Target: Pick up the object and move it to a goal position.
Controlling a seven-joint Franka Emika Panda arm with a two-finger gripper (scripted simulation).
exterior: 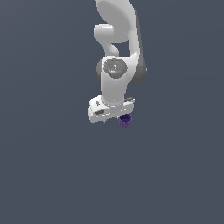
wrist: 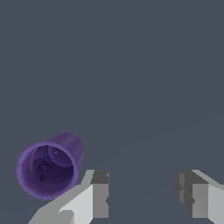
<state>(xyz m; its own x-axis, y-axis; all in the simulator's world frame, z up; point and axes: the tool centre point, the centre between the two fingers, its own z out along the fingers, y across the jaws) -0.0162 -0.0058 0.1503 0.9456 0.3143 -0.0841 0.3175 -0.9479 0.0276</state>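
The jaws are seen spread wide in the wrist view, with nothing between them; the gripper (wrist: 142,197) is empty. The purple cup (wrist: 49,168) is not lined up with the gap: it sits outside one finger (wrist: 99,194), just beside it, apart from the other finger by the whole opening. Its open mouth is turned toward the wrist camera, and the interior is visible, so the cup appears upright.

In the exterior view the cup (exterior: 125,120) is seen just below the hand (exterior: 109,110), toward the exterior view's right of it, partly hidden under the hand's edge. Contact between hand and cup cannot be judged.

Step in hand, as judged: alignment before the grasp. For a good grasp, the gripper should be shifted sideways until the cup is centred in the gap, then lowered, then closed across the cup's body rather than across the flared rim. The near finger should be kept off the cup during the shift, since a light cylinder is likely to tip if nudged.

The grey surface (exterior: 52,175) is plain on all sides; no edges, walls or other items are shown, so room for moving appears ample. No goal marker is visible.
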